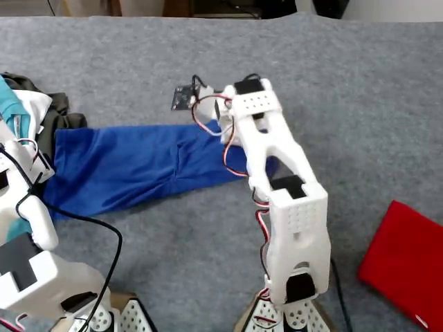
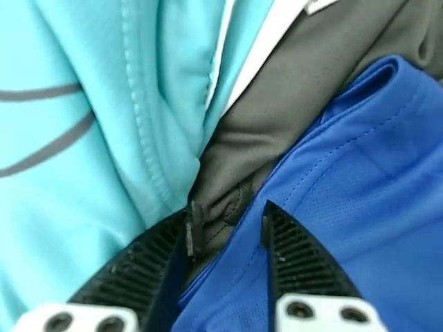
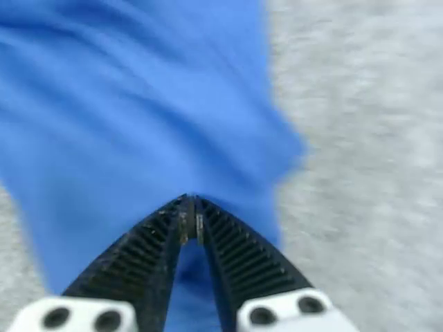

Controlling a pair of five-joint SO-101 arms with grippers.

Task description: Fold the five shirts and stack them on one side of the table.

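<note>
The blue shirt (image 1: pixel 138 166) lies stretched in a long band across the grey, felt-like surface (image 1: pixel 346 83). Its long axis runs side to side in the high view, from the heap of clothes at the left to my right arm near the middle. Its cloth is a fine, smooth mesh with stitched seams and soft creases.

My left claw (image 2: pixel 228 228) stands narrowly open, its ribbed black fingers either side of a fold where the blue shirt (image 2: pixel 360 207) meets a dark grey shirt (image 2: pixel 291 90). A teal shirt (image 2: pixel 83 138) with grey stripes lies bunched just beside.

My right claw (image 3: pixel 190 221) has its tips pressed together over the blue shirt (image 3: pixel 138 104); I cannot tell whether cloth is caught. A red shirt (image 1: pixel 405 263), folded flat and square, lies well apart at the right edge.
</note>
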